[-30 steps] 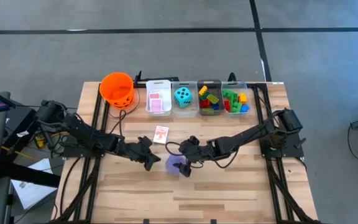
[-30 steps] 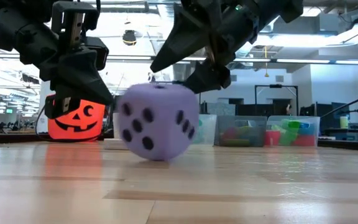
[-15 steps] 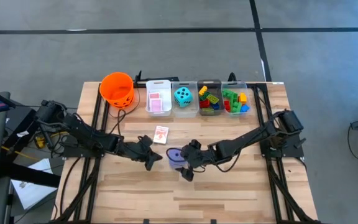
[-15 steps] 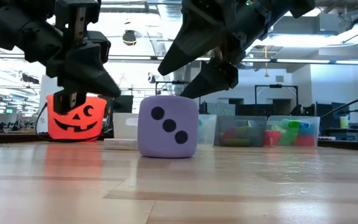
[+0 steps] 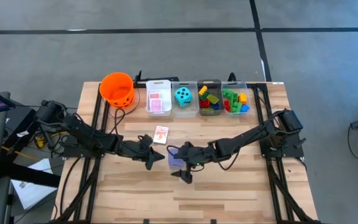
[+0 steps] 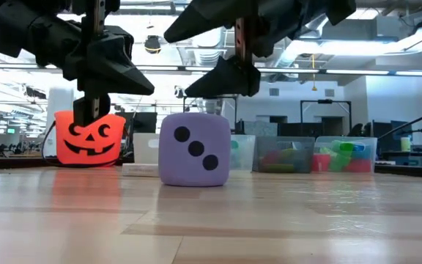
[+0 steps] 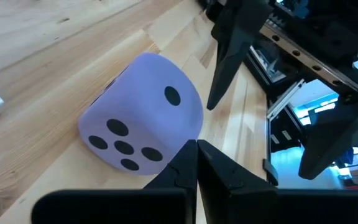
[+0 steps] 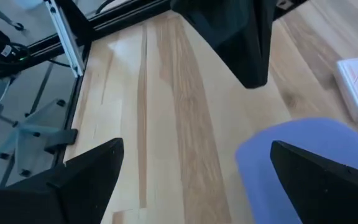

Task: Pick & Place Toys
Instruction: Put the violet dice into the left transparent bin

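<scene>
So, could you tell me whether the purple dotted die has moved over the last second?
Yes. The purple dotted die rolled a little toward the bins, and now rests flat.

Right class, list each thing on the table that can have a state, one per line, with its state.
purple die: resting flat on the table, not held
left pincer: shut, empty, beside the die
right pincer: open wide, hanging over the die
loose pink-backed card pack: lying flat on the table
teal die: in the second bin
orange bucket: upright
brick bins: holding bricks
</scene>
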`<action>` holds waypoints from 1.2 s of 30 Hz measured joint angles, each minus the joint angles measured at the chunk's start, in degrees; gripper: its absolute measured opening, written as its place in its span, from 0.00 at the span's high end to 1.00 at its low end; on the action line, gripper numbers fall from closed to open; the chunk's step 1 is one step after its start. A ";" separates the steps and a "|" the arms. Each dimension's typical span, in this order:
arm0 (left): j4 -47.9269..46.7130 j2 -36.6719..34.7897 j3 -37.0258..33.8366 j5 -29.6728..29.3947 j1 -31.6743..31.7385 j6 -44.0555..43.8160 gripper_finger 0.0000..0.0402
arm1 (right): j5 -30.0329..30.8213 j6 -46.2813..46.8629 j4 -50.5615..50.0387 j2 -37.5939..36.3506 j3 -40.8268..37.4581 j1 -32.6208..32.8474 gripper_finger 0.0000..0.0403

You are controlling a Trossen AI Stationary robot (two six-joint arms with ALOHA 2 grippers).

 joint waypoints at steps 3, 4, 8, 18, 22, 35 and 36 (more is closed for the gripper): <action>0.01 0.00 0.00 0.02 0.00 0.00 1.00 | 0.01 -2.22 -1.07 -0.02 0.02 0.00 0.01; 0.01 0.00 0.00 0.02 0.00 0.00 1.00 | 0.06 -3.53 -2.46 -0.02 0.02 0.00 0.01; 0.01 0.00 0.00 0.04 0.00 0.00 1.00 | 1.03 -7.85 -9.89 -0.10 0.06 -0.50 0.01; 0.96 0.00 0.00 0.22 0.00 0.00 1.00 | 4.11 -8.68 -25.58 -8.08 -0.09 -1.29 0.01; 1.63 0.00 -0.02 -1.07 0.09 0.00 1.00 | 9.06 -9.49 -29.49 -12.82 0.02 -1.29 0.01; 2.24 0.00 -0.02 -2.86 0.09 0.00 1.00 | 18.08 -6.14 -26.63 -17.63 -7.53 1.38 0.01; 2.19 0.00 -0.02 -2.89 0.09 0.00 1.00 | 18.02 -5.65 -22.74 -17.29 -8.93 1.84 0.01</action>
